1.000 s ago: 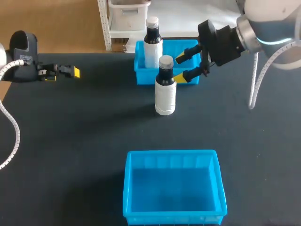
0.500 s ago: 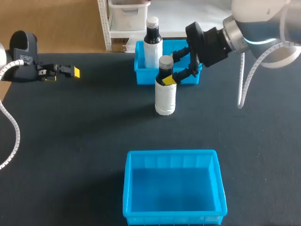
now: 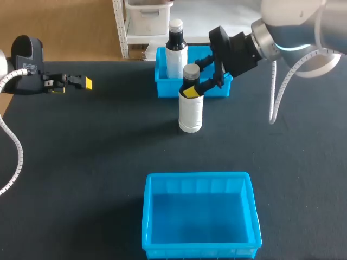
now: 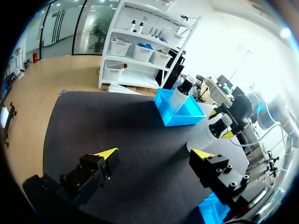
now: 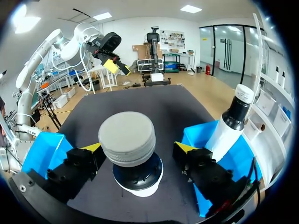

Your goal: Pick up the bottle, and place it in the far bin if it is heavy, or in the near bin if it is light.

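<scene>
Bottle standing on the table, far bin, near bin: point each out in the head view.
bottle on the table [image 3: 191, 112], head view, white body below the dark neck.
far bin [image 3: 167, 88], head view, front wall.
near bin [image 3: 200, 251], head view, front wall.

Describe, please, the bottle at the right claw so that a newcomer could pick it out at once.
On the black table, find the far blue plastic bin. Just before its front wall stands a white bottle with black neck and pale grey cap. Its twin stands inside the bin; this one stands on the table, between the open fingers of the right claw.
</scene>
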Controlling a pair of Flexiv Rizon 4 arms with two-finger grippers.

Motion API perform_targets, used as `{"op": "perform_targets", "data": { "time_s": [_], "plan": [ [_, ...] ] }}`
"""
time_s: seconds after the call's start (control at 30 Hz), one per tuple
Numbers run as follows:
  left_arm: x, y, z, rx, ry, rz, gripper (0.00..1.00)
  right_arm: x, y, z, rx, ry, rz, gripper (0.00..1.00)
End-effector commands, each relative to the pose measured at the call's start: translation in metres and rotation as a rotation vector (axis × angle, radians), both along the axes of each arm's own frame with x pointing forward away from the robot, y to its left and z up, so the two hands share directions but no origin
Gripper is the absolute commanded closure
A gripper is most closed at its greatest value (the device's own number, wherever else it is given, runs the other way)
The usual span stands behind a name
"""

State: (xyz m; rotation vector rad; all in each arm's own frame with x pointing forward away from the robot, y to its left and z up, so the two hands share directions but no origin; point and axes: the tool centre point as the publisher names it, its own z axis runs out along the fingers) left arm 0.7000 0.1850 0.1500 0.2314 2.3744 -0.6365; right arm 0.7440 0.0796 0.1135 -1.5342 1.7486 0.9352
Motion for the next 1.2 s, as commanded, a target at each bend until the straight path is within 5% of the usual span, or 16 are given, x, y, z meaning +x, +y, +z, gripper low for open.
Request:
{"op": "perform_targets", "data": {
  "time_s": [0.03,0.27,0.4,0.57,0.73,1.2],
  "plan": [
    [0.000,0.000,0.000,0.000,0.000,0.000,0.00,-0.001,0.000,-0.001,0.000,-0.001,-0.004,0.24],
    [0.000,0.000,0.000,0.000,0.000,0.000,0.00,-0.002,0.000,-0.002,0.001,0.000,-0.004,0.31],
    [0.000,0.000,0.000,0.000,0.000,0.000,0.00,-0.003,0.001,-0.002,0.002,-0.001,-0.002,0.50],
    [0.000,0.000,0.000,0.000,0.000,0.000,0.00,-0.004,0.001,-0.002,0.002,-0.002,-0.001,0.60],
    [0.000,0.000,0.000,0.000,0.000,0.000,0.00,-0.005,0.000,0.000,0.004,-0.005,-0.003,1.00],
    [0.000,0.000,0.000,0.000,0.000,0.000,0.00,-0.010,-0.009,0.021,0.003,-0.037,-0.012,1.00]
  ]
}}
